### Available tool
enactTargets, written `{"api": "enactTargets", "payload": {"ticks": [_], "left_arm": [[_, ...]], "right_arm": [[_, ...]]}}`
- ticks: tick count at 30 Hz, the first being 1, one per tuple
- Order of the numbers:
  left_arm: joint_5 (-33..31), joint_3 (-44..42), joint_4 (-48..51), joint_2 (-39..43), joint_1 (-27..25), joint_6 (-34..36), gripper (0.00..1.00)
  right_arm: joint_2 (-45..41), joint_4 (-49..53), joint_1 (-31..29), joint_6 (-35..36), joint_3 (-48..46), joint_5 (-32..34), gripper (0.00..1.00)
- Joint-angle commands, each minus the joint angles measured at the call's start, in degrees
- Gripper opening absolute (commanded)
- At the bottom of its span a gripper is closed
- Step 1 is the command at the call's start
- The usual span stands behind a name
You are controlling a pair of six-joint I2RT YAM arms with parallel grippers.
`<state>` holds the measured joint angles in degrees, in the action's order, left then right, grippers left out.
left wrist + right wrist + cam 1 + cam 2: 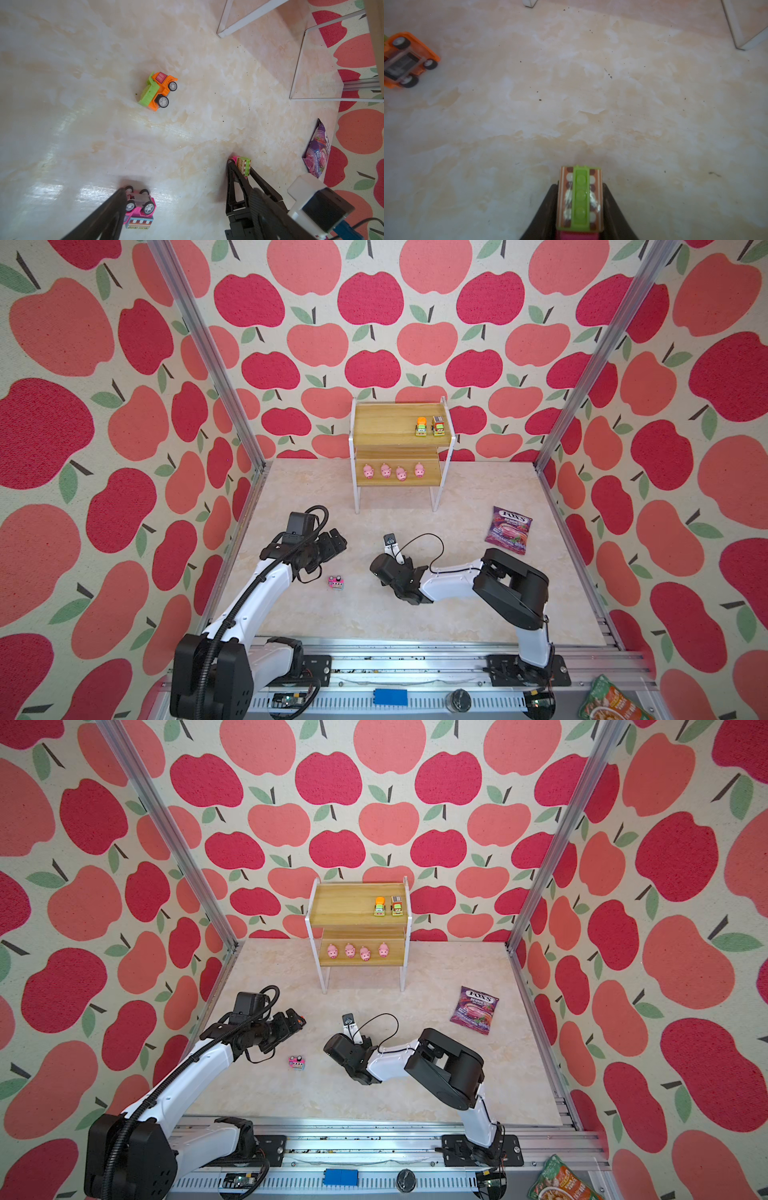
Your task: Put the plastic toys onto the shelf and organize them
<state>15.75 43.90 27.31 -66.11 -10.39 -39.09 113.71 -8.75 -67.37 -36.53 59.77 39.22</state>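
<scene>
Rail [415, 651] edges the marble floor [415, 510] at 6 o'clock. Just past it the left gripper [189, 190] hangs with fingers spread wide, an overturned pink truck [337, 583] (wheels up) beside one fingertip [118, 199], about 8 o'clock. Near centre the right gripper [580, 186] pinches a green-roofed truck [580, 199]. An orange truck [159, 90] lies on its side ahead of them. Beyond it, open floor runs to the shelf [356, 497] legs at 12 o'clock, a candy bag [509, 529] at 2. Five trucks in all: three down here, a pair of trucks [422, 427] [437, 425] at the top board's [382, 423] right end. Four pigs [368, 471] [386, 470] [401, 473] [419, 469] line the lower board [432, 475].

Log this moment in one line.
right gripper: holds green-roofed truck | left gripper: open near pink truck | shelf: four pigs, two trucks
</scene>
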Motion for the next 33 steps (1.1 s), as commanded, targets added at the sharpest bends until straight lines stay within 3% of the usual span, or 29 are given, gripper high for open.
{"api": "enactTargets", "payload": {"ticks": [1,6,10,17,26,33], "left_arm": [[-0.9,0.9,0.0,0.1,-0.3,0.2,0.94],[-1.0,7.5,7.1,0.9,-1.2,3.6,0.94],[-1.2,13.8,13.5,0.9,-1.4,8.4,0.96],[0.1,22.4,21.9,-0.4,-2.0,17.9,0.96],[-0.6,16.1,14.4,3.5,-10.9,25.0,0.98],[1.4,13.5,12.0,5.8,-11.9,26.9,0.99]], "right_arm": [[-0.1,3.3,0.4,-1.4,1.0,0.8,0.37],[-6.7,0.3,1.9,4.1,-2.0,-3.5,0.61],[-11.7,0.1,2.7,7.2,-4.0,-5.7,0.66],[-13.2,0.1,2.9,8.7,-4.3,-11.8,0.63],[-10.7,2.9,3.2,7.3,-3.0,-13.2,0.52],[-10.7,5.5,3.6,6.1,-3.4,-14.7,0.48]]}}
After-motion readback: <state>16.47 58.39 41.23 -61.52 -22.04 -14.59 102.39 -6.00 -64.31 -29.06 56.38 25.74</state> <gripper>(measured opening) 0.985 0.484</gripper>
